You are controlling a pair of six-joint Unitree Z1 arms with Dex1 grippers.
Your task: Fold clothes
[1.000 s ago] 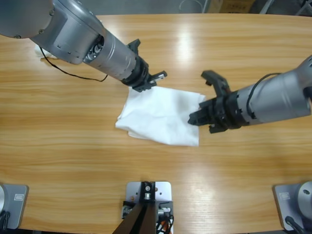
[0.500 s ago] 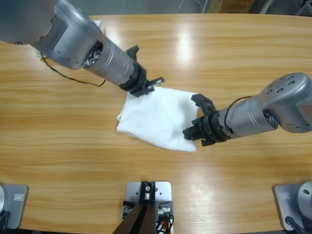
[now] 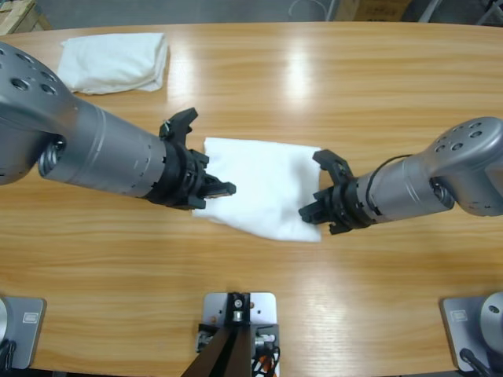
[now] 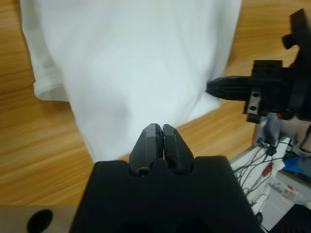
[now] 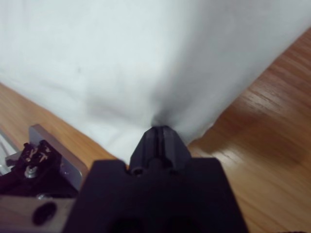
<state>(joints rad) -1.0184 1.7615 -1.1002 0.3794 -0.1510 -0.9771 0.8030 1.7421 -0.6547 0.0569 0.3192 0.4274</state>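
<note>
Folded white T-shirt (image 3: 263, 187) lying flat mid-worktop (image 3: 330, 94), between the two arms. Left gripper (image 3: 224, 189) at the shirt's left near edge with jaws pressed together, tips over the cloth; no fabric is pinched. Right gripper (image 3: 310, 213) at the right near corner, closed jaws pressing down on a puckered bit of the T-shirt. Second folded shirt (image 3: 114, 61) at far left, well apart.

Long wooden table (image 3: 330, 71), tangle of cables (image 4: 272, 155) beyond the table edge
</note>
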